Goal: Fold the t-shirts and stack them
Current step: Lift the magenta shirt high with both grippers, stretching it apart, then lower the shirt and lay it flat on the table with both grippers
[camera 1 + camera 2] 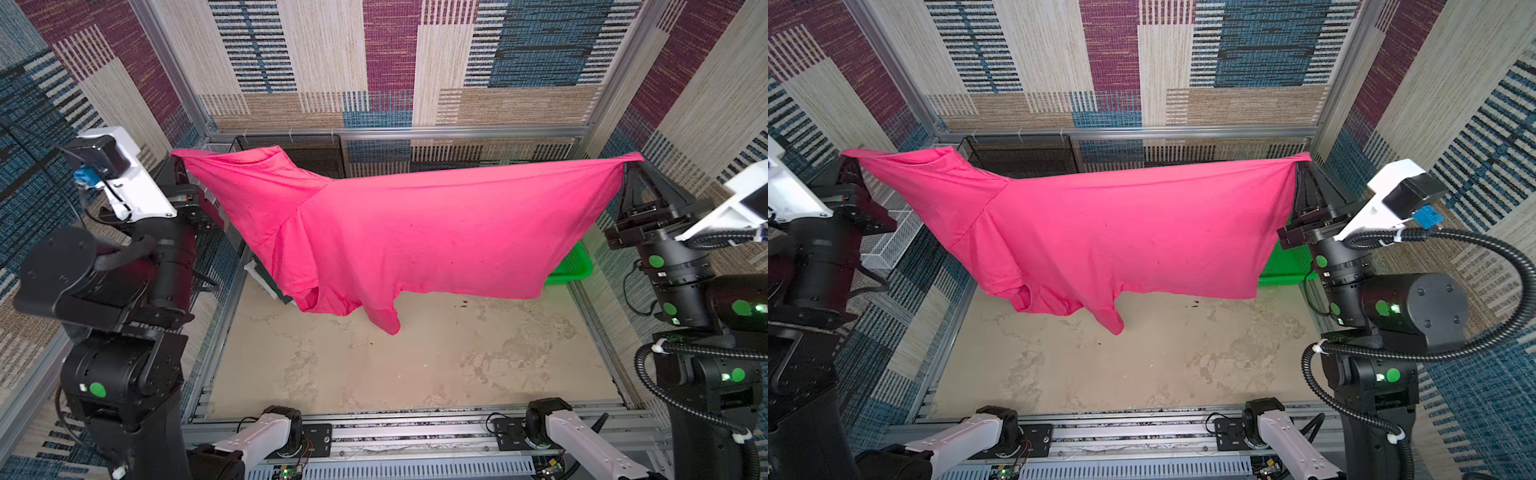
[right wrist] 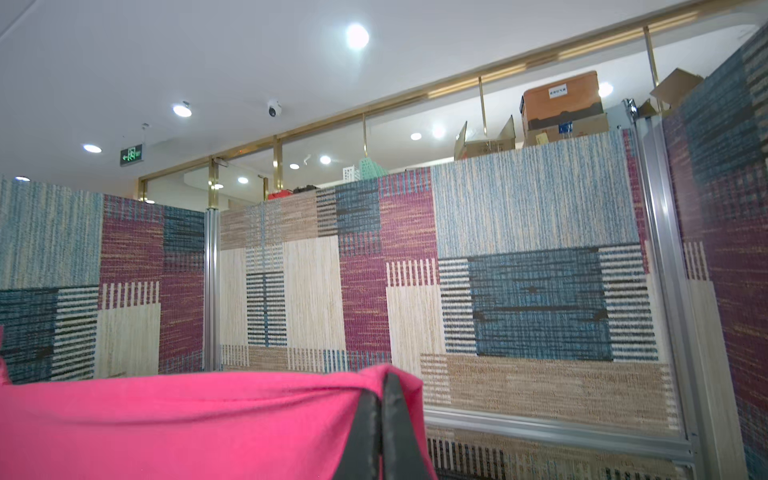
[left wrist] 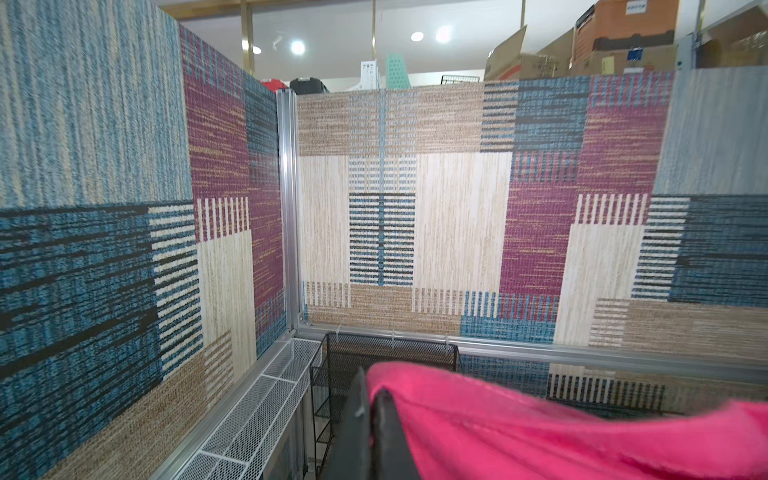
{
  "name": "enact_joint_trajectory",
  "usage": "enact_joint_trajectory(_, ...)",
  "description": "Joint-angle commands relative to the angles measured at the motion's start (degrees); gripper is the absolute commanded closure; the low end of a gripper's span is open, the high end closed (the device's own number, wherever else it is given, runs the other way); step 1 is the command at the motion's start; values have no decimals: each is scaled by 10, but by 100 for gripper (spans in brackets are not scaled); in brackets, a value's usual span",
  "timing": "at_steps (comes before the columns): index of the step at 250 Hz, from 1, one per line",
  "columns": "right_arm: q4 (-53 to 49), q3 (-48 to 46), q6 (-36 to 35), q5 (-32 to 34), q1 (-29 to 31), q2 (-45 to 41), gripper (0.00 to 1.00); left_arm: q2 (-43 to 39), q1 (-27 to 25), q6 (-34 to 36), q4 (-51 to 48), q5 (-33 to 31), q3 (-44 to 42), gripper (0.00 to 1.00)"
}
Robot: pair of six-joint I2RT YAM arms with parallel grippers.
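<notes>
We are holding a bright pink soft cloth t-shirt (image 1: pixel 415 232) (image 1: pixel 1121 232) up in the air, stretched sideways between our two arms over the far half of the beige mottled desk (image 1: pixel 415 374). The left jaws are clenching one top corner of it at the far left, by the shoulder and collar end, and the right jaws are clenching the opposite top corner at the far right. In each wrist view the dark fingers (image 3: pixel 386 432) (image 2: pixel 390 428) are pressing together with pink cloth (image 3: pixel 540 436) (image 2: pixel 187 424) pinched between them. The upper edge is running taut and nearly level from grip to grip, while the body is hanging down like a curtain. A sleeve is dangling lowest, left of the middle; we cannot tell whether its tip is touching the desk. Behind the right lower edge, a bright green perforated plastic basket (image 1: pixel 575 266) (image 1: pixel 1283 266) is showing partly on the right side of the desk. A black wire mesh basket (image 1: pixel 307 156) (image 3: pixel 395 353) is standing against the far wall behind the left part, and a white mesh tray (image 1: pixel 892 232) is lying along the left wall.
</notes>
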Motion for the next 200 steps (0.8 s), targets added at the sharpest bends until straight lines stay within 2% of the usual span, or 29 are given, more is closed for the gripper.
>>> enact_joint_trajectory(1,-32,22,16,-22,0,-10,100,-29,-6,15,40,26,-8,100)
enact_joint_trajectory(43,-82,59,10,-1,0,-1,100,-50,-16,25,39,16,-25,100)
enact_joint_trajectory(84,-189,78,1,94,0,67,100,-10,-18,50,33,-33,-62,100)
enact_joint_trajectory(111,-151,-32,9,121,0,57,100,6,-17,43,58,-49,-158,100)
enact_joint_trajectory(141,-67,-213,17,134,0,40,100,23,-14,23,109,-56,-278,100)
enact_joint_trajectory(177,53,-400,30,151,0,59,100,66,-9,-28,184,-43,-417,100)
enact_joint_trajectory(200,131,-483,26,166,-1,90,100,96,-8,-50,249,-39,-490,100)
